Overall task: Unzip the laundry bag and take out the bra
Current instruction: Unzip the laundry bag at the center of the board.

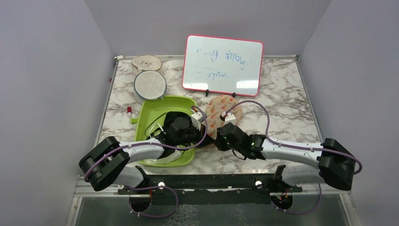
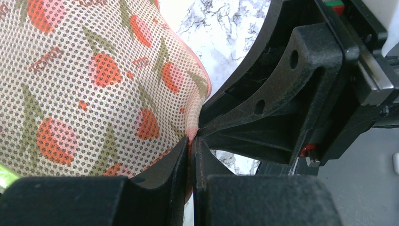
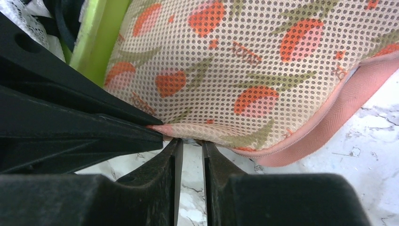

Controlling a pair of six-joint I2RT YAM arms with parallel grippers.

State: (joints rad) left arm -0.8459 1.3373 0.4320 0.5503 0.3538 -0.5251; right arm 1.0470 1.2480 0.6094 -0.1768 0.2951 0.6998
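Observation:
The laundry bag [image 1: 222, 109], peach mesh printed with orange and green shapes, lies on the marble just right of the green tub [image 1: 141, 117]. My left gripper [image 2: 192, 140] is shut on the pink trim at the bag's near end [image 2: 94, 84]. My right gripper [image 3: 190, 141] comes in from the right, its jaws a narrow gap apart with marble showing between them and its tips touching the bag's near edge [image 3: 263, 70] beside the pink zipper tape [image 3: 329, 117]. In the top view both grippers meet at the bag's near end [image 1: 211, 140]. The bra is hidden.
The green tub holds a black garment [image 1: 171, 117] and white cloth [image 1: 165, 160] under my left arm. A whiteboard [image 1: 222, 64] stands behind the bag. A round white mesh disc [image 1: 150, 84] and a wooden disc [image 1: 146, 62] lie at the back left.

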